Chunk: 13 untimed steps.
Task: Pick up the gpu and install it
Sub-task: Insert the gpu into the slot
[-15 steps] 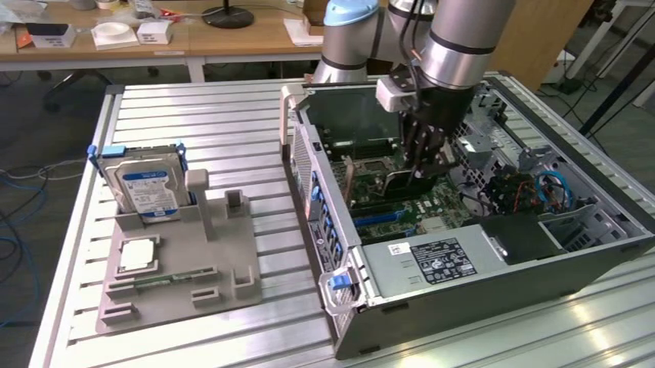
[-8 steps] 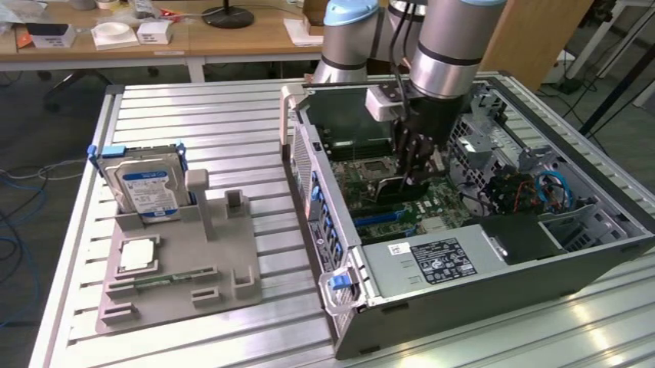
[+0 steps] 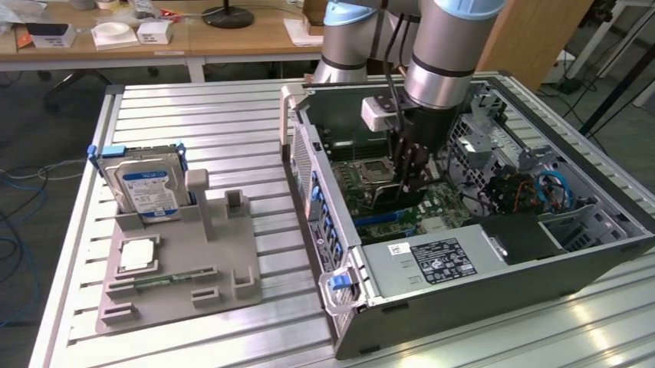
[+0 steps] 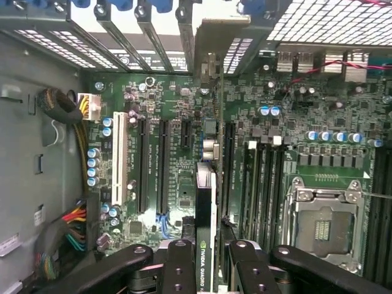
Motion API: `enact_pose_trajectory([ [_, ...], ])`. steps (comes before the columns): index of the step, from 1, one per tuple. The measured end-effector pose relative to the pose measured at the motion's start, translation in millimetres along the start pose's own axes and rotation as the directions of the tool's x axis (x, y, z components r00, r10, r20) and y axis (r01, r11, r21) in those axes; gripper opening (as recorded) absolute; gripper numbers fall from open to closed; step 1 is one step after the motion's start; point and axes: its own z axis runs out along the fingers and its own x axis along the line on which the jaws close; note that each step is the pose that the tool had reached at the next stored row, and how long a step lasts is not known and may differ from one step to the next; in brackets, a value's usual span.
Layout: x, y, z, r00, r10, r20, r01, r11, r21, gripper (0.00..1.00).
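**Ana:** What lay closest in the exterior view?

**Ben:** Low at the exterior view's left, a grey holder (image 3: 174, 295) sat on the ribbed metal surface (image 3: 205, 115). It carried a memory stick (image 3: 164, 281) and a processor chip (image 3: 138, 255), with a hard drive (image 3: 149, 188) standing upright behind them. Low at the exterior view's right was the open computer case (image 3: 461, 307), its power supply (image 3: 435, 261) nearest the camera.

**Ana:** And the gpu?

**Ben:** Mid-frame, inside the case. The gpu (image 3: 397, 201) stood on edge over the motherboard (image 3: 450, 208), and the claw (image 3: 409, 172) gripped it from above. In the wrist view, one of the black fingers (image 4: 180, 263) pressed on each face of the card. Its bracket end pointed toward the case's slot openings.

**Ana:** Was it seated?

**Ben:** I couldn't tell. It ran in line with the long dark slots, near the processor socket (image 4: 324, 223).

**Ana:** Farther back?

**Ben:** Wooden desks (image 3: 235, 42) crossed the upper part of the frame, holding white boxes (image 3: 113, 32) and a lamp base (image 3: 227, 17).
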Motion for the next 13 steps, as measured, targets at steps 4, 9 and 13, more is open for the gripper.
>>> enact_pose_trajectory([
  [4, 0.0, 1.9, 2.1, 1.0, 0.0, -0.0039, 0.0, 1.0, -0.0002, 0.26],
  [9, -0.2, 5.4, 3.4, 1.0, 0.0, -0.0037, 0.0, 1.0, 0.0, 0.26],
  [13, -0.3, 6.5, 5.3, 1.0, 0.0, -0.0035, 0.0, 1.0, 0.0, 0.26],
])
